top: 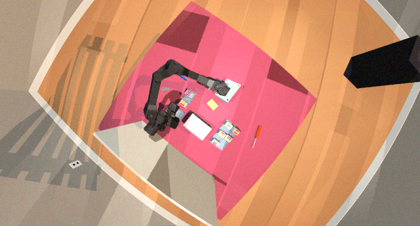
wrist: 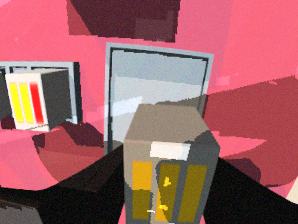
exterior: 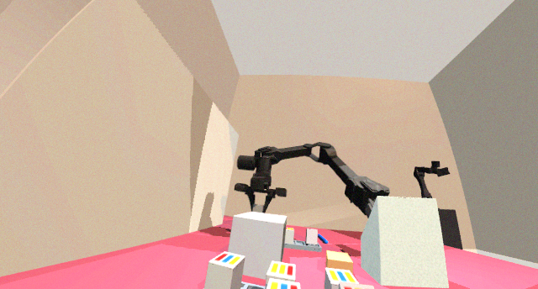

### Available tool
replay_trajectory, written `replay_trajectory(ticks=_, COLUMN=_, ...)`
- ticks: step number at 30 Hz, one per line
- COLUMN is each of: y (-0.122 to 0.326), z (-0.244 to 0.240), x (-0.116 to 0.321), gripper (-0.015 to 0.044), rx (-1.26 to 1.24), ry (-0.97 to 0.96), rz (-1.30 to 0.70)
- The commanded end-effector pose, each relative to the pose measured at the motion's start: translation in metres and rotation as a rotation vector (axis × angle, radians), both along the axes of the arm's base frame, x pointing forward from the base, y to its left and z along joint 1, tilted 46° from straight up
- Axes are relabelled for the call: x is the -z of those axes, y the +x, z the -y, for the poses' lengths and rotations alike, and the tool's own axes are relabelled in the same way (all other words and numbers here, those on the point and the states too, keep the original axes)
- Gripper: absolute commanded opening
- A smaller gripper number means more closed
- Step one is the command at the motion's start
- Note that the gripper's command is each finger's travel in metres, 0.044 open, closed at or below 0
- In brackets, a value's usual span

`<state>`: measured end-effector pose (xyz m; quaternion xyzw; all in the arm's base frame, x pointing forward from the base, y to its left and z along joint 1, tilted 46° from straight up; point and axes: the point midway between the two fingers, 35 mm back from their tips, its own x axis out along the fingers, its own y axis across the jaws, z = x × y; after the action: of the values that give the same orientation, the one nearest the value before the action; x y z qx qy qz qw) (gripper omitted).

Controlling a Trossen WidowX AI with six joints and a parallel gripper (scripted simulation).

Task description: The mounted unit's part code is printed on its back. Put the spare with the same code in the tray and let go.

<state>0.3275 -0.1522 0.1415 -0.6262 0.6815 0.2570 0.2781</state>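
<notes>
My gripper (exterior: 260, 208) (wrist: 164, 149) is shut on a grey spare block (wrist: 165, 122). The block's near face has three yellow bars, partly in shadow, and a pale patch above them. The block is held above the table. The shallow grey tray (top: 180, 113) (wrist: 155, 70) lies below and beyond it in the wrist view, and the block hides part of it. Beside the tray is a small rack (top: 186, 98) (wrist: 50, 65) with spares; one spare (wrist: 27, 100) there shows yellow, yellow, red. I cannot tell which thing is the mounted unit, and no code on its back is readable.
A white box (top: 197, 125) (exterior: 258, 243) stands near the tray. A larger rack (top: 222, 147) holds several striped spares. A yellow block (top: 212, 104) (exterior: 339, 260), a blue item (top: 184, 77) (exterior: 323, 239) and an orange screwdriver (top: 258, 132) lie on the pink surface.
</notes>
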Motion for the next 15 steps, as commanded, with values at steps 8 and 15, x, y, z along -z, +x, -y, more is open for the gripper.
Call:
replay_trajectory(ticks=8, y=-0.0009, z=0.0066, x=0.0051, gripper=0.0, rx=-0.005, ry=-0.006, rz=-0.003)
replay_trajectory(ticks=15, y=-0.0017, z=0.011, x=0.009, gripper=0.0, rx=-0.005, ry=-0.007, rz=-0.003)
